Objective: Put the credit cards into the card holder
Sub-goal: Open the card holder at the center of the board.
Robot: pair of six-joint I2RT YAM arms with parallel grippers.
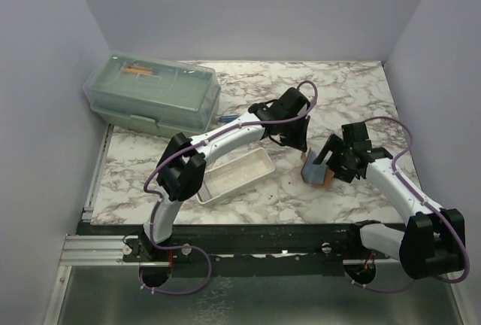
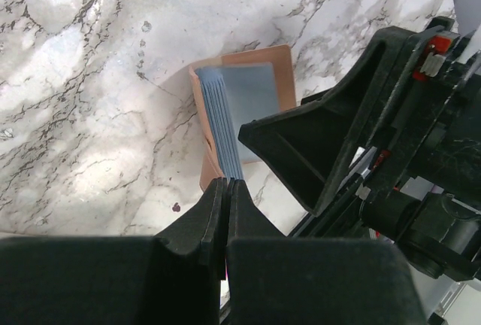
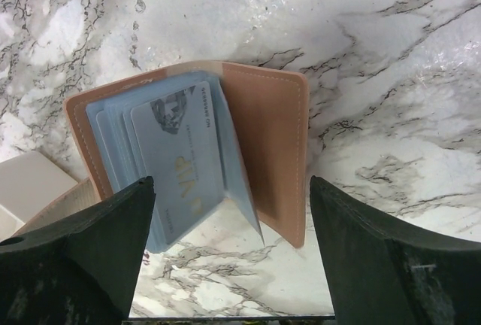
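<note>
Above card holder (image 3: 270, 129): R gripper (image 3: 229, 189) full-width, empty.

The whole counter (image 1: 248, 197) is viewed from high behind the arm bases (image 1: 161, 246), looking down and forward. Both wrist views are pointed steeply down past their own fingers (image 3: 90, 242), close above the marble. The card holder (image 3: 267, 137) is shared by all three.

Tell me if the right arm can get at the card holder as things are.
Probably yes. The right tool hangs open right above the card holder, a finger on either side, nothing between. The shut left tool sits close by the holder's edge and might crowd it.
</note>
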